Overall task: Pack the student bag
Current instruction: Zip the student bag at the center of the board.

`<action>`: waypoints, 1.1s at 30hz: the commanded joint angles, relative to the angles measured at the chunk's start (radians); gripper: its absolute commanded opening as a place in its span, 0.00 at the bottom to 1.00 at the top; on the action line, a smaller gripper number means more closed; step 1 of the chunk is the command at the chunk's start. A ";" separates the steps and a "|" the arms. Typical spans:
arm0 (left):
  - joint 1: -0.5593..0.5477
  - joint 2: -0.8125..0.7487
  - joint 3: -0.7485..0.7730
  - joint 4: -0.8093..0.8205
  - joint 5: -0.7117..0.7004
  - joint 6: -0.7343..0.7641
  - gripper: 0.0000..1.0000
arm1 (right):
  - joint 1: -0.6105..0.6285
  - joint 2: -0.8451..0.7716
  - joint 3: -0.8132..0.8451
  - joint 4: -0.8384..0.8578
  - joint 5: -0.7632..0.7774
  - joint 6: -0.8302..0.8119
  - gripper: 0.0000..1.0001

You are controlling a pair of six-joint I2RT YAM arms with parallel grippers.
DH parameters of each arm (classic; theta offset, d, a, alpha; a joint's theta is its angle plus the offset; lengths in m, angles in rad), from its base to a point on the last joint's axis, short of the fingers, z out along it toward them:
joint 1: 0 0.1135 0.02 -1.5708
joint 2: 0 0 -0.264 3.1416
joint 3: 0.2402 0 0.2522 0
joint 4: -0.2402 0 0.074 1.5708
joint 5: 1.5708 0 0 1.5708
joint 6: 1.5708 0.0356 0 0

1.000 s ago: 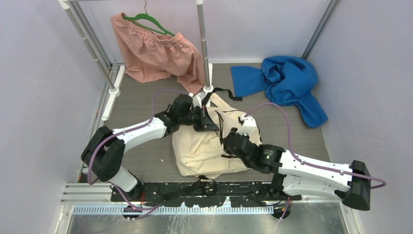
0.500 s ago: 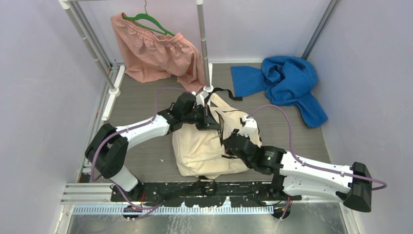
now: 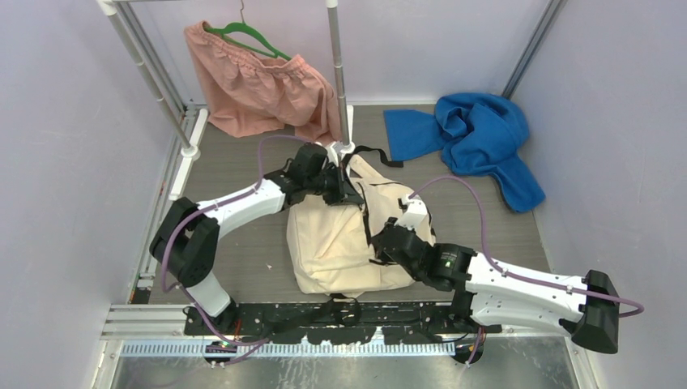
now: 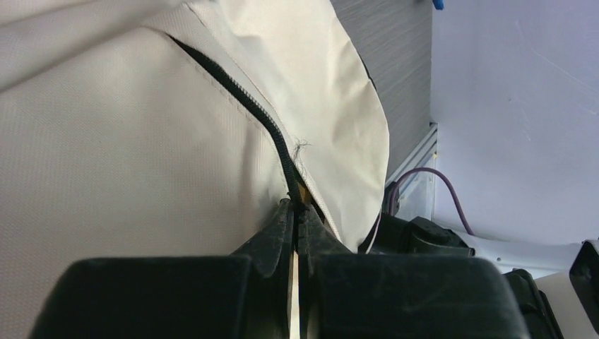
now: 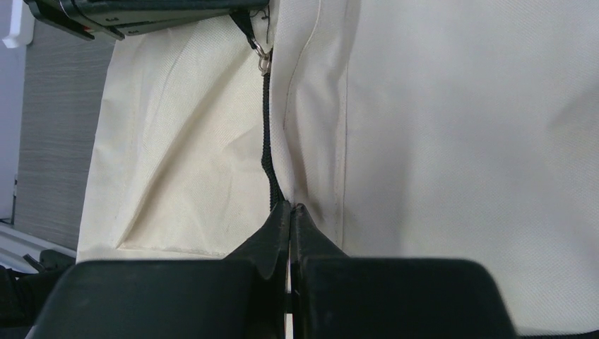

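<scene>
Both your pincers are clamped fully closed on the student bag [image 3: 324, 243], lying mid-desk [image 3: 227, 162] between the arms: left pincer [image 4: 297, 210] on its black zipper [image 4: 244, 102], right pincer [image 5: 289, 210] on the zipper line too. Only the right wrist view shows the metal zipper pull [image 5: 263, 62]

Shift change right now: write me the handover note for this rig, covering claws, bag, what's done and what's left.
Left claw: shut, pinching the student bag at the far end of its zipper.
Right claw: shut on the same zipper line, nearer the bases.
The bag lies flat between the arms. The blue fleece cloth and the pink garment on its green hanger are outside it.
Done: both grips set.
Left: the zipper looks partly open between the claws; open it fully, then pack.
</scene>
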 commanded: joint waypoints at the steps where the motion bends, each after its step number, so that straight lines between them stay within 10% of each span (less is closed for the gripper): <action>1: 0.040 0.003 0.102 -0.009 -0.110 0.053 0.00 | 0.000 -0.034 -0.013 -0.082 -0.041 -0.016 0.01; 19: 0.103 0.278 0.427 -0.167 -0.212 0.124 0.00 | 0.003 -0.177 -0.002 -0.213 -0.127 -0.138 0.01; 27: 0.084 0.159 0.387 -0.158 -0.214 0.168 0.00 | 0.004 -0.125 -0.008 -0.145 -0.139 -0.163 0.01; 30: 0.065 0.081 0.385 -0.210 -0.225 0.216 0.00 | 0.003 -0.038 0.039 -0.115 -0.143 -0.189 0.31; 33: 0.038 -0.006 0.381 -0.284 -0.225 0.258 0.39 | 0.002 -0.004 0.100 -0.125 -0.072 -0.209 0.61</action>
